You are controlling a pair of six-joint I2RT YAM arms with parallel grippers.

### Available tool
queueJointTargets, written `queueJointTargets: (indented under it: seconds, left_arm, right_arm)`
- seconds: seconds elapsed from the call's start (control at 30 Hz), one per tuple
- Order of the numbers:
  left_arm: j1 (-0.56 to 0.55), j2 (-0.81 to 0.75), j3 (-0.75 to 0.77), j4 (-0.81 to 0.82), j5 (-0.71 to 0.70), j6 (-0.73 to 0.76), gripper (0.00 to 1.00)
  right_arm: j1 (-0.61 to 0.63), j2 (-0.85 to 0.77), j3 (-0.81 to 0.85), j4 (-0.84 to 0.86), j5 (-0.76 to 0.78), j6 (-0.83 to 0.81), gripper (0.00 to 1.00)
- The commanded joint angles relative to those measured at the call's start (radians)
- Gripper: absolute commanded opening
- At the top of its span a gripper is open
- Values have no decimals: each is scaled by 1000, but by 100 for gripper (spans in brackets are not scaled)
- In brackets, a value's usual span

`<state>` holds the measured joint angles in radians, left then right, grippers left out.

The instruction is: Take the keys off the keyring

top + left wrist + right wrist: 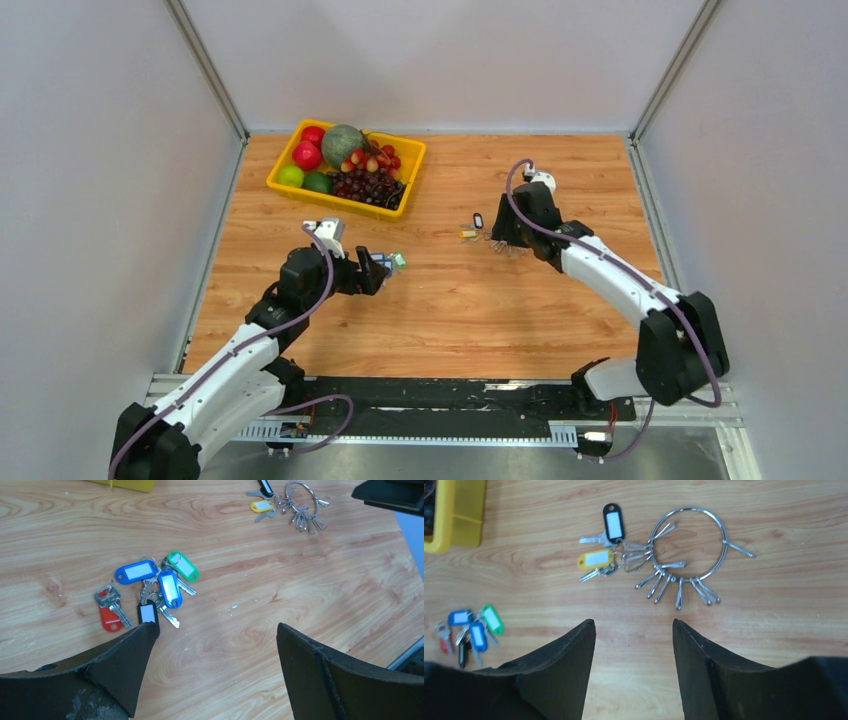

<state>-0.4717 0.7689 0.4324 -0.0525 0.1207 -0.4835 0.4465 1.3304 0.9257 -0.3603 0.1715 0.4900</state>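
The left arm (pixel 235 360), white links with black joints, extended forward with the elbow bent. The left gripper (pixel 215 625), black and two-fingered, was angled downward with its jaws spread wide and nothing between them. The right arm (pixel 610 275), of the same build, reached forward and leftward. The right gripper (pixel 634 622) pointed down with its jaws parted more narrowly, gripping nothing.

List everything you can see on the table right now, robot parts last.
keyring: one, silver, right of centre
tagged keys: two, black and yellow tags, at the keyring's left side
clips: several, silver, hanging on the keyring
loose keys: five tags (two blue, green, red, black), heaped left of centre
basket: one, yellow, far left
fruit: assorted, red, green, dark, in the basket
table: one, wood
left gripper: black, open, empty
right gripper: black, open, empty
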Motion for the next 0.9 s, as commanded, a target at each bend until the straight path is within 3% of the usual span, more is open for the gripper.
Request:
queueJointTargets:
  seconds: [0.0,0.33,0.53,0.87]
  left_arm:
    - [-7,-20,-71,218,-24,23,100]
    - [-15,-40,-213,413,-60,16,100]
    - [-16,-78,-259,463,-57,12,100]
    - [-16,-79,-269,497,-38,2,100]
  right_arm:
    - [9,124,108,48,126,22,61]
    - [6,364,251,-82,248,175,53]
    - [-42,442,312,-134,185,340,43]
    - [-80,510,327,-165,169,476,43]
